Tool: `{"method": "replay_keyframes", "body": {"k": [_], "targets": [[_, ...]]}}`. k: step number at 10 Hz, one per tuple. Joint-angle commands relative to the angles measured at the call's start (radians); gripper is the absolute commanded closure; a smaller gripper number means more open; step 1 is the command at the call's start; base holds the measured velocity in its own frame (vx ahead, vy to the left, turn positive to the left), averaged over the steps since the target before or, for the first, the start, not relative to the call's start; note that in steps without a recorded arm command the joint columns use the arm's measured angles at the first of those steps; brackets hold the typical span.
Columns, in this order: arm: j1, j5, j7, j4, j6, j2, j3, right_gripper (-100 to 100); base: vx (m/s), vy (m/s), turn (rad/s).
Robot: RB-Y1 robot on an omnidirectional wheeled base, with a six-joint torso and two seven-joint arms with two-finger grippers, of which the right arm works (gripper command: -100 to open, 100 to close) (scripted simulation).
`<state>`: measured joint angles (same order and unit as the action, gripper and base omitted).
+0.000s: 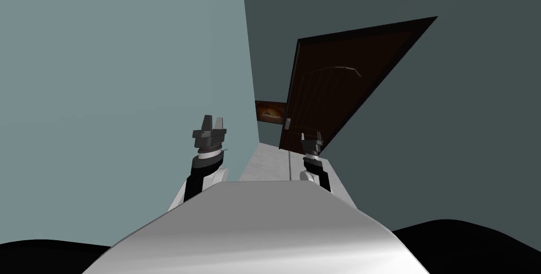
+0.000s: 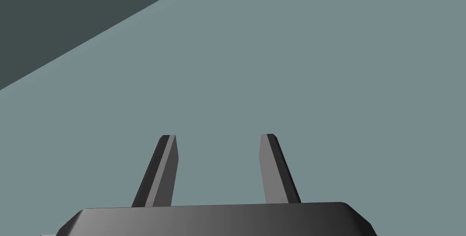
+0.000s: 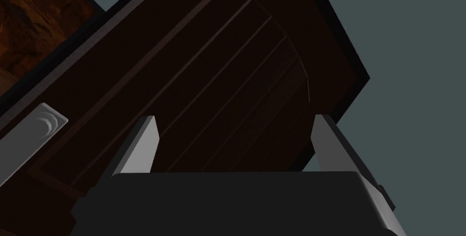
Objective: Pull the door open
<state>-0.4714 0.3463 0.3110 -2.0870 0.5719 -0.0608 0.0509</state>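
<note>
A dark brown panelled door (image 1: pixel 338 86) stands shut at the end of a narrow passage, its free edge toward the left. A pale metal handle plate (image 1: pixel 288 124) sits low on that edge. My right gripper (image 1: pixel 311 137) is open just in front of the door's lower part, to the right of the plate. The right wrist view has the open fingers (image 3: pixel 141 144) facing the door panel (image 3: pixel 218 87), with the plate (image 3: pixel 32 133) off to one side and nothing between them. My left gripper (image 1: pixel 213 122) is raised beside the left wall and stands open (image 2: pixel 218 149).
A blue-grey wall (image 1: pixel 116 102) runs close on my left and a darker wall (image 1: pixel 454 128) on my right. A framed orange-brown picture (image 1: pixel 269 111) shows past the door's edge. A pale floor strip (image 1: pixel 267 162) leads to the door.
</note>
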Motion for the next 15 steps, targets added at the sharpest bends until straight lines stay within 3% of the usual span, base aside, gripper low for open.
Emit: {"method": "replay_keyframes", "body": {"k": [1, 15], "targets": [[0.003, 0.038, 0.015, 0.025, 0.005, -0.005, 0.005, -100, 0.107, -0.022, 0.066], [0.038, 0.380, 0.132, 0.215, 0.013, -0.039, 0.032, -100, 0.095, -0.028, 0.075]]}}
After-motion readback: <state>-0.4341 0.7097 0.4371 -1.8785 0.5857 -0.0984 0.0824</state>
